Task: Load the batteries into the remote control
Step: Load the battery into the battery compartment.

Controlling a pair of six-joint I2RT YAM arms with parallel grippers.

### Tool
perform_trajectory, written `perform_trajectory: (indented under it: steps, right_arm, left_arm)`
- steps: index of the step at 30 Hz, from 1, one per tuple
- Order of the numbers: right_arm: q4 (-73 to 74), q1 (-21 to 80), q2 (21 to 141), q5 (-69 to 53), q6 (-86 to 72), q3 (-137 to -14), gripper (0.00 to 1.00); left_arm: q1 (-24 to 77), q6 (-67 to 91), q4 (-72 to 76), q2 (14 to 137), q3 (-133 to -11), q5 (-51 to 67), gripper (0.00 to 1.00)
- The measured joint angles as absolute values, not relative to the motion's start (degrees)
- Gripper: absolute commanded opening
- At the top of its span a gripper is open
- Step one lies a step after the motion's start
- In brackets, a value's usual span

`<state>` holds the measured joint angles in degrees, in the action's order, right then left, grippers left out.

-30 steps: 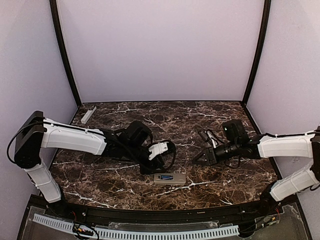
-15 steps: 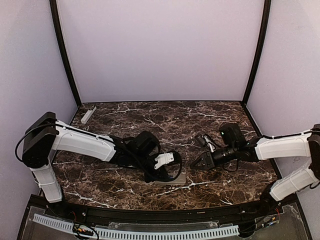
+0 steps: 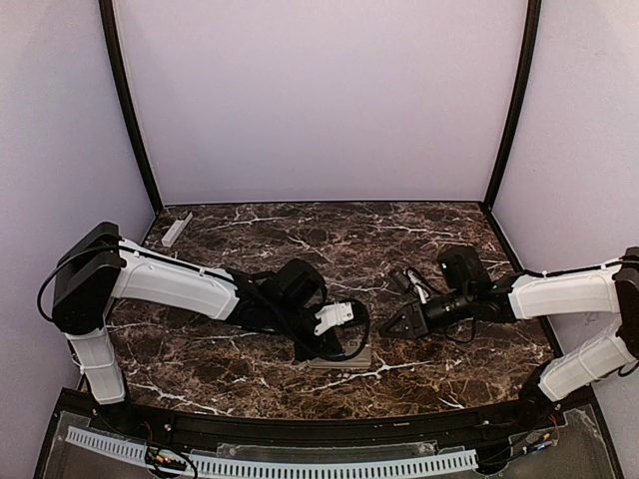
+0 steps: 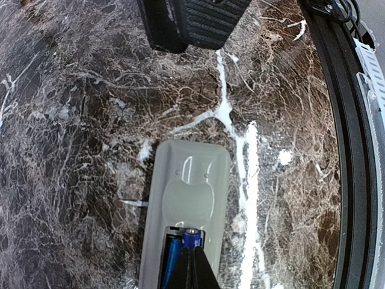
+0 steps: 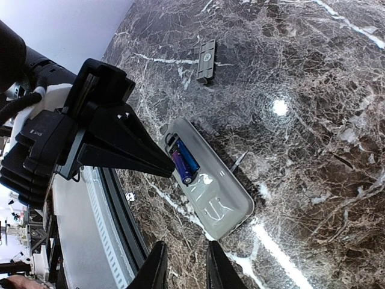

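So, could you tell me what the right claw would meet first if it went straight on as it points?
Probably the remote control, lying just ahead of the right claw; depth is unclear, so it might touch the table first.

We're looking into a robot test booth here, a lab rig and nobody's home or kitchen. Plain pale lilac walls (image 3: 319, 100) close it in at the back and on both sides, bare from top to bottom. Two black poles (image 3: 128, 110) rise along the rear corners. Underneath lies a dark marble-patterned surface (image 3: 339, 235), framed at the near edge by a black rim (image 3: 300, 421), and a white slotted strip (image 3: 270, 464) runs across in front of that. Bolted at that edge, a white left arm (image 3: 170, 284) and a white right arm (image 3: 559, 292) reach in over the stone pattern. Past the rim, the right wrist view catches a bright sliver of the room beyond (image 5: 15, 241), too blurred to read.
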<state>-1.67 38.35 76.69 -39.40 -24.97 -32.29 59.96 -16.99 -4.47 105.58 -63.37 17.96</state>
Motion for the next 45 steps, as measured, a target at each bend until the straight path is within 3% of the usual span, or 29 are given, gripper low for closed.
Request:
perform_trajectory:
  steps: [27, 33, 39, 43, 44, 45]
  right_arm:
    - [-1.1, 40.2, 79.3, -39.0, -24.7, -34.0, 0.13]
    - [-0.8, 42.3, 81.0, -37.9, -24.6, -35.2, 0.07]
    - [-0.2, 44.7, 84.5, -36.4, -24.9, -37.3, 0.06]
    - [0.0, 46.4, 86.1, -35.9, -25.6, -38.8, 0.06]
    - [0.0, 46.7, 86.3, -35.9, -25.8, -39.0, 0.06]
    - [0.0, 46.9, 86.3, -35.9, -25.9, -39.0, 0.06]
  left_arm:
    - [60.0, -19.3, -6.7, 105.9, -62.4, 15.4, 0.04]
    - [60.0, -19.3, -7.4, 104.9, -61.4, 13.4, 0.25]
    - [60.0, -18.5, -6.1, 100.6, -58.7, 11.8, 0.36]
    - [59.8, -17.6, -4.2, 96.9, -56.0, 11.0, 0.65]
    - [59.6, -17.5, -3.9, 96.1, -55.1, 11.1, 0.80]
    - [59.4, -17.2, -3.8, 95.4, -54.4, 11.4, 0.87]
